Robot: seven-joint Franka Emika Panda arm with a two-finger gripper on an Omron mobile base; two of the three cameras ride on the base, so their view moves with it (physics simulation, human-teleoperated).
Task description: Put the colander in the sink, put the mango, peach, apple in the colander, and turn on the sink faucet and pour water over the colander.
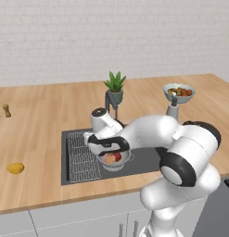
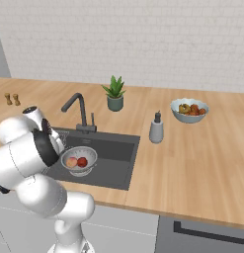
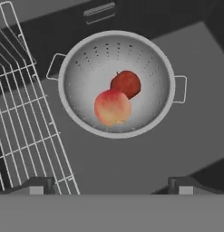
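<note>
We see the gripper (image 3: 111, 186) hovering above the sink (image 3: 145, 167), its 2 fingertips spread wide, nothing between them. Directly below sits the colander (image 3: 77, 59) on the basin floor, just beside the wire rack (image 3: 22, 113). Inside it, the peach (image 3: 112, 107) and the apple (image 3: 126, 83) lie touching each other. So 2 of 3 fruits are in; we judge the mango is next.

The mango (image 1: 15, 168) lies on the wooden counter (image 1: 37, 120), well apart to the left of the sink. To do this well, we'd lift the hand clear of the colander rim first, swing left, come down over the oval's narrow side, then close gently so the smooth fruit doesn't roll away.

Farther back, the faucet (image 2: 76, 109) stands at the sink's rear edge, no water running. Near it: a potted plant (image 2: 114, 94), a soap dispenser (image 2: 156, 129), and a pale fruit bowl (image 2: 189, 110). 2 small shakers (image 2: 12, 99) sit far left. Beyond is a white brick wall (image 2: 143, 39).
</note>
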